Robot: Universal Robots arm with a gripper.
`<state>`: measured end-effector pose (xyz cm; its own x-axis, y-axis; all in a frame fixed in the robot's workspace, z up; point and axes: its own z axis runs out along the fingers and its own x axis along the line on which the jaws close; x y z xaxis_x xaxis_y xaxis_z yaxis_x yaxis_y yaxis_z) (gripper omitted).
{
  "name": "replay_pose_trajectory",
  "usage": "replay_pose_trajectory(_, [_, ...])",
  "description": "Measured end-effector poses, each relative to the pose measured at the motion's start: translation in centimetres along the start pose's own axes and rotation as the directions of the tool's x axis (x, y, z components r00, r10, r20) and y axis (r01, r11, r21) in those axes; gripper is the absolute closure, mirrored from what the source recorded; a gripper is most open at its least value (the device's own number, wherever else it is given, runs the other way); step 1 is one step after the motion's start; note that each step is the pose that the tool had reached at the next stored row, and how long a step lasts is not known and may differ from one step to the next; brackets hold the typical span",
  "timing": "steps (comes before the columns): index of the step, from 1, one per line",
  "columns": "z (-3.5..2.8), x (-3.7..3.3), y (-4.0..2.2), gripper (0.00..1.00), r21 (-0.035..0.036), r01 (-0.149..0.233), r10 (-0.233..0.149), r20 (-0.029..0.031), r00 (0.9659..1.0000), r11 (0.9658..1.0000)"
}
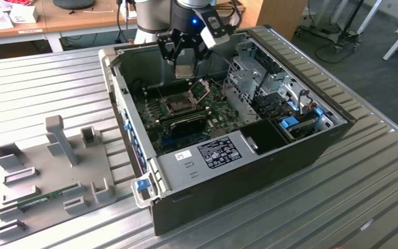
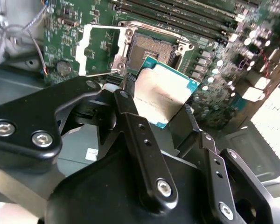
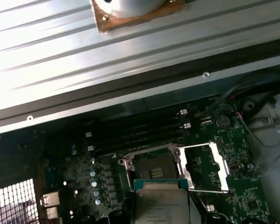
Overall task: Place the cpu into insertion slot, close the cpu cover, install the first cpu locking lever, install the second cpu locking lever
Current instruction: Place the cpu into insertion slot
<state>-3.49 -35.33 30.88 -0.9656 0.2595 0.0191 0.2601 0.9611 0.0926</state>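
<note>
One step is in hand, the first. The gripper (image 2: pixel 158 109) has its jaws clamped on the cpu (image 2: pixel 164 91) and holds it above the board (image 2: pixel 210 79), near the slot (image 2: pixel 151 49) but clear of it. The cover (image 2: pixel 80 51) is flipped open, on the exterior view's right of the slot, which is bare. Seating the cpu probably calls for squaring its edges to the slot's rim and lowering it level and gently.

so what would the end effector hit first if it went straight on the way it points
Likely the rim of the open insertion slot, with the held cpu touching first; depth is unclear.
</note>
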Motion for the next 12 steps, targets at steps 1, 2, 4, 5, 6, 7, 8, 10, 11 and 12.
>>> replay_pose_trajectory(1, [0.03,0.00,0.00,0.45,-0.0003,-0.018,0.018,0.0016,0.9998,0.9998])
replay_pose_trajectory(2, [0.06,0.00,-0.01,0.45,-0.0007,-0.036,0.036,0.0033,0.9994,0.9994])
replay_pose_trajectory(4, [0.12,0.00,-0.01,0.45,-0.0015,-0.073,0.073,0.0067,0.9973,0.9973])
replay_pose_trajectory(5, [0.16,0.00,-0.01,0.45,-0.0020,-0.091,0.091,0.0084,0.9958,0.9958])
replay_pose_trajectory(6, [0.19,-0.01,-0.02,0.45,-0.0026,-0.109,0.109,0.0100,0.9940,0.9941])
replay_pose_trajectory(7, [0.22,-0.01,-0.02,0.45,-0.0031,-0.127,0.127,0.0116,0.9919,0.9920])
replay_pose_trajectory(8, [0.26,-0.01,-0.02,0.45,-0.0037,-0.144,0.144,0.0132,0.9895,0.9895])
replay_pose_trajectory(10, [0.33,-0.01,-0.03,0.45,-0.0050,-0.181,0.181,0.0165,0.9833,0.9834])
replay_pose_trajectory(11, [0.36,-0.01,-0.03,0.45,-0.0056,-0.199,0.199,0.0181,0.9799,0.9800])
replay_pose_trajectory(12, [0.39,-0.01,-0.04,0.45,-0.0062,-0.216,0.216,0.0196,0.9761,0.9763])
